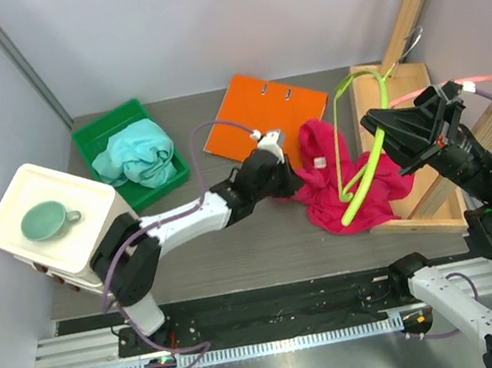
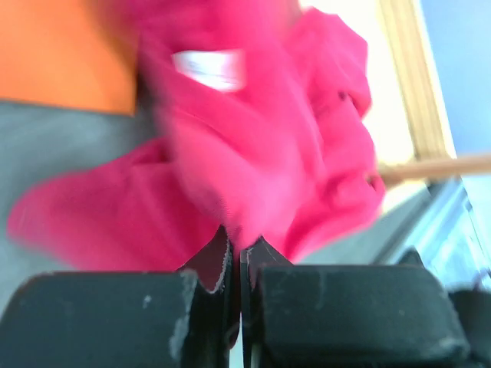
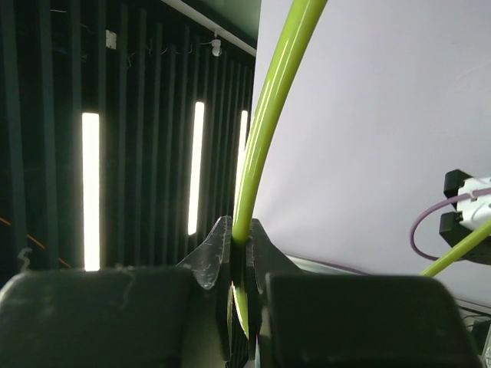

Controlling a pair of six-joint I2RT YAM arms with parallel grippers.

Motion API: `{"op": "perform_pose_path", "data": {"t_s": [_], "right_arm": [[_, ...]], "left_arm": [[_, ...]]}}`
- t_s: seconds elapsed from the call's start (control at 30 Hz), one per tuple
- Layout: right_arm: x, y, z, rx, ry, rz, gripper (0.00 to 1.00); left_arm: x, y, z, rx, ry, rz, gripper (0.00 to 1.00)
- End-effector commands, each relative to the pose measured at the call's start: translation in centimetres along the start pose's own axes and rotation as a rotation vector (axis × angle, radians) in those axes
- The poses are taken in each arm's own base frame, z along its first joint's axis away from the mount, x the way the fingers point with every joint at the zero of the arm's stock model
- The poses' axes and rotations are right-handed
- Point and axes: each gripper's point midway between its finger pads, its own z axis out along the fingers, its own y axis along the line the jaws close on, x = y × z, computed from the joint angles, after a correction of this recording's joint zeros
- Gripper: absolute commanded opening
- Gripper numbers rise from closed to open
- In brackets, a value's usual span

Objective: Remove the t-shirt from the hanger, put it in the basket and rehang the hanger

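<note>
Left gripper [image 2: 236,249] clenched on shirt [image 1: 323,187] fold. Right gripper [image 3: 239,236] clamped on hanger [image 1: 364,177] bar. Shirt heaped on table [image 1: 239,252], hanger's low end across it, can't tell if threaded. Risks: thin pinch slips under pull; fabric snags hanger arm, drags along.

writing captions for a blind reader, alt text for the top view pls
The right hand holds a green hanger over a crumpled pink t-shirt on the table, while the left hand grips the shirt's left edge.
</note>
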Motion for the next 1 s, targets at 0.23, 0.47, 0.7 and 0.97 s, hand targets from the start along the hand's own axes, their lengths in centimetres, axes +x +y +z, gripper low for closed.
{"op": "perform_pose_path", "data": {"t_s": [0.23, 0.47, 0.7, 0.97], "right_arm": [[-3.1, 0.3, 3.8, 0.096, -0.104, -0.181, 0.01], [-7.6, -1.6, 4.7, 0.226, -0.28, -0.392, 0.01], [-14.0, -4.3, 4.9, 0.389, -0.491, -0.589, 0.01], [-20.1, -4.3, 5.7, 0.436, -0.721, -0.721, 0.01]], "left_arm": [[-0.8, -5.6, -8.8, 0.171, -0.107, 0.032, 0.0], [1.8, -6.4, -12.8, 0.194, -0.093, 0.021, 0.0], [4.1, -4.9, -15.6, 0.166, -0.084, -0.002, 0.0], [4.3, -4.8, -16.9, 0.146, -0.082, -0.002, 0.0]]}}
